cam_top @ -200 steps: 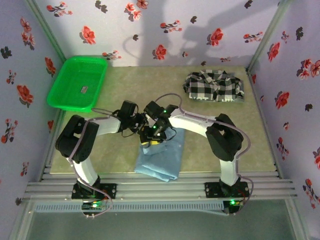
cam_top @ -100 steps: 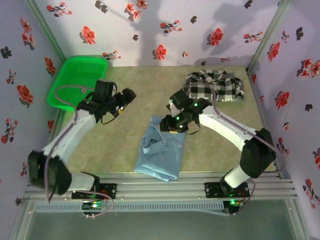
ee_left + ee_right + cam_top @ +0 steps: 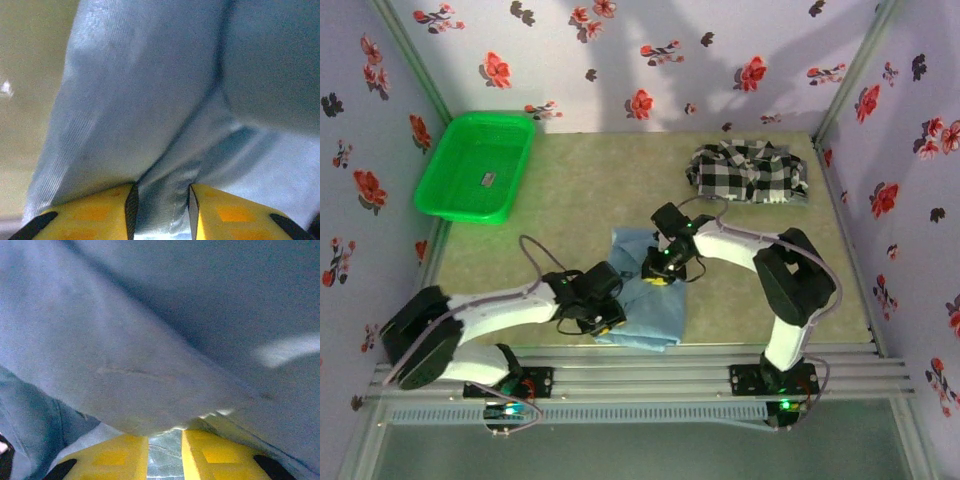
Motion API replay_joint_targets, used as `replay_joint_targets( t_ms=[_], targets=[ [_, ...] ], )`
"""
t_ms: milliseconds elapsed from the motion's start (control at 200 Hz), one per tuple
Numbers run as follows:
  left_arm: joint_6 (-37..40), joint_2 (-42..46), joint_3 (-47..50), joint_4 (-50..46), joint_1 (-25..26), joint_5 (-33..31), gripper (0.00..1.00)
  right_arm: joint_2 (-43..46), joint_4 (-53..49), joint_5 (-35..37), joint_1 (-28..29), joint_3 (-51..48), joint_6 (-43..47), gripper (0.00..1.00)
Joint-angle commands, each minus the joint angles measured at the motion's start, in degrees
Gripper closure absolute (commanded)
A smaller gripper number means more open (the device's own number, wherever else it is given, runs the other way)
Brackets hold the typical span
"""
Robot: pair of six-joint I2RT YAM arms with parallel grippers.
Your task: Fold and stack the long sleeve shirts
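The light blue shirt (image 3: 650,305) lies folded on the mat near the front edge. My left gripper (image 3: 607,316) sits at its near left edge, and in the left wrist view the yellow fingers (image 3: 100,212) of that gripper (image 3: 161,202) stand part open over the blue cloth. My right gripper (image 3: 660,270) presses on the shirt's far part; its yellow fingers (image 3: 220,455) stand close together but still part open, with blue cloth (image 3: 150,365) seen through the gap. The black-and-white checked shirt (image 3: 748,172) lies crumpled at the back right, away from both grippers.
A green plastic basket (image 3: 432,190) stands at the back left with a small label inside. Flowered walls close in the mat on three sides. A metal rail (image 3: 640,375) runs along the front edge just below the blue shirt.
The left arm swung from near the basket down to the blue shirt's near left edge and its fingers narrowed partway. The right gripper narrowed partway over the shirt's far part. The collar end has shifted.
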State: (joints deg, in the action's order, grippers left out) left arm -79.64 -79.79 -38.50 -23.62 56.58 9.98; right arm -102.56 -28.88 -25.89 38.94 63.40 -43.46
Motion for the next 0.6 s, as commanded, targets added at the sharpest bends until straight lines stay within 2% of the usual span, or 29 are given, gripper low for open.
replay_joint_targets(
  t_ms=[0, 185, 310, 370, 480, 555, 595],
  targets=[
    [1.4, -5.8, -0.9, 3.9, -4.0, -1.3, 0.7, 0.8, 0.9, 4.6, -1.3, -0.1, -3.6, 0.73],
    [17.9, -12.6, -11.0, -4.8, -14.0, -3.1, 0.71, 4.6, -3.6, 3.0, -2.2, -2.5, -1.6, 0.69],
    [34.1, -15.7, -19.8, -15.0, -17.6, -5.0, 0.69, 5.6, -10.9, 1.4, -2.2, -1.1, 2.4, 0.68],
    [40.7, -16.4, -22.1, -18.6, -19.2, -6.7, 0.69, 7.6, -12.9, 1.0, -2.3, 0.4, 4.0, 0.64],
    [48.8, -15.5, -24.2, -21.7, -23.1, -11.7, 0.68, 9.2, -21.6, 6.3, -3.6, 9.8, 13.5, 0.5],
    [53.6, -13.6, -25.0, -19.6, -25.1, -13.1, 0.61, 7.3, -28.2, 12.7, -5.6, 18.3, 21.6, 0.38],
    [56.0, -12.5, -25.6, -17.9, -25.4, -13.7, 0.58, 5.4, -30.7, 18.5, -6.7, 22.8, 27.2, 0.32]
  ],
)
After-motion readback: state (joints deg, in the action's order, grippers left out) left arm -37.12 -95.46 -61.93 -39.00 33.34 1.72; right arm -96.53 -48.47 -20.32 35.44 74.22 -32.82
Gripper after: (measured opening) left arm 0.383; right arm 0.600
